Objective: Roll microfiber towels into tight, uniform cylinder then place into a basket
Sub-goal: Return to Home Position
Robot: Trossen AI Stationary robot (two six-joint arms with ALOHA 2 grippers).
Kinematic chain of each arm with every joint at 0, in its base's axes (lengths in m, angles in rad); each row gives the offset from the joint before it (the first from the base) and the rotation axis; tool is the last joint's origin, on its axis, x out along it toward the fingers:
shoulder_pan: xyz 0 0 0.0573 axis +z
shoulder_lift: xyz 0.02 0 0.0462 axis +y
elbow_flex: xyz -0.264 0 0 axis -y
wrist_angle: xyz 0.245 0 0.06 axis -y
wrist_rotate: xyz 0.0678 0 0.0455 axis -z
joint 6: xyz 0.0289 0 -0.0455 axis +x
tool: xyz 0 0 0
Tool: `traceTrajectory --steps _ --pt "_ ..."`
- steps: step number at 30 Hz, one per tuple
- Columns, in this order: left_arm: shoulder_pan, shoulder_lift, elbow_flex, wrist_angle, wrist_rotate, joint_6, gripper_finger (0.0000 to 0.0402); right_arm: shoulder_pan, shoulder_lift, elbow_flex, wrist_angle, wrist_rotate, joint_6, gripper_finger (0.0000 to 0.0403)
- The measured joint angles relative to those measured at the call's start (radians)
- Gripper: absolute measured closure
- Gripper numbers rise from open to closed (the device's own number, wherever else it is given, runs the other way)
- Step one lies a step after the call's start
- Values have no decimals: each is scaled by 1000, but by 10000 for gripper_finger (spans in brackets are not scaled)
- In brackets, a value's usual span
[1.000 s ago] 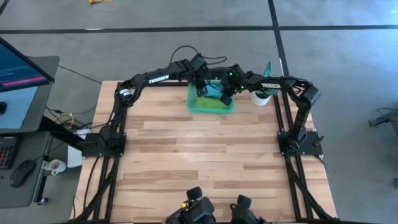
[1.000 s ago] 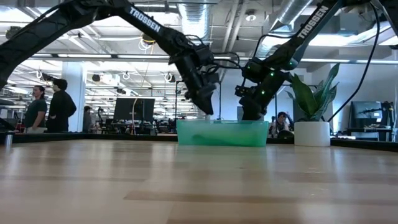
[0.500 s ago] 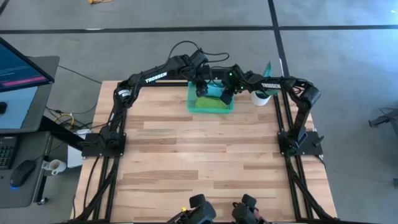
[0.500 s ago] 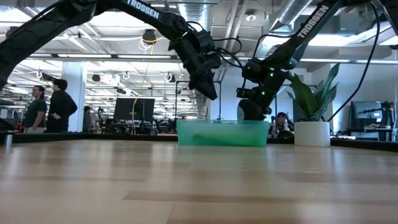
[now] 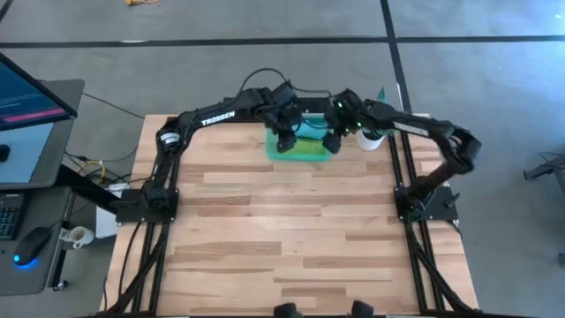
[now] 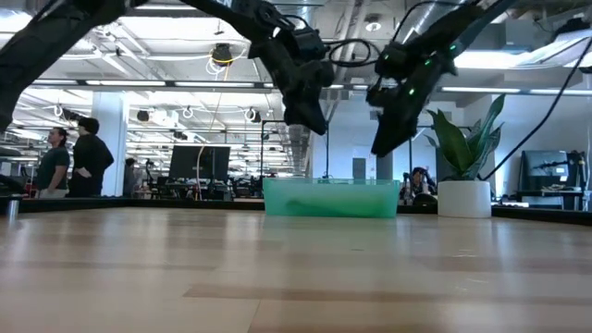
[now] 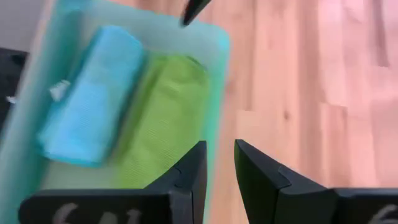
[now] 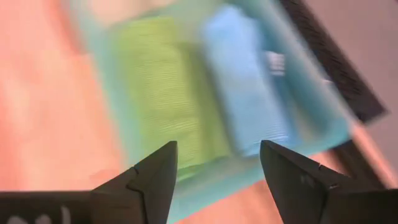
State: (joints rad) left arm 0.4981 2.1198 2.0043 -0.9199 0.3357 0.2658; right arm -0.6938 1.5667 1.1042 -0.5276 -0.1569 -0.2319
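The teal basket (image 5: 305,158) (image 6: 330,198) stands at the table's far edge. Two rolled microfiber towels lie side by side on its floor: a lime green one (image 7: 165,118) (image 8: 163,87) and a light blue one (image 7: 93,93) (image 8: 245,81) with a white tag. My left gripper (image 5: 284,141) (image 7: 219,155) hangs above the basket's left part, open by a narrow gap, with nothing between the fingers. My right gripper (image 5: 331,141) (image 8: 217,162) hangs above the basket's right part, wide open and empty. In the low view both (image 6: 314,125) (image 6: 381,148) are clear above the rim.
A white pot with a green plant (image 5: 371,139) (image 6: 462,197) stands just right of the basket. The bare wooden tabletop (image 5: 291,230) stretches toward the near edge. A monitor (image 5: 26,97) stands left of the table. People (image 6: 74,157) are far off in the room.
Both grippers have risen from close to the basket's rim to well above it, the right one most of the way in the last half second. The basket and the rolled towels have stayed where they were.
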Motion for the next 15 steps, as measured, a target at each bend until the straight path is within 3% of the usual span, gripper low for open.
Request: traceTrajectory --steps 4,15 --pt "-42 -90 -172 108 -27 -49 331 79 -139 -120 57 -51 43 154" --pt "-240 -475 -837 611 -140 -242 331 394 -451 -435 325 -51 224 154"
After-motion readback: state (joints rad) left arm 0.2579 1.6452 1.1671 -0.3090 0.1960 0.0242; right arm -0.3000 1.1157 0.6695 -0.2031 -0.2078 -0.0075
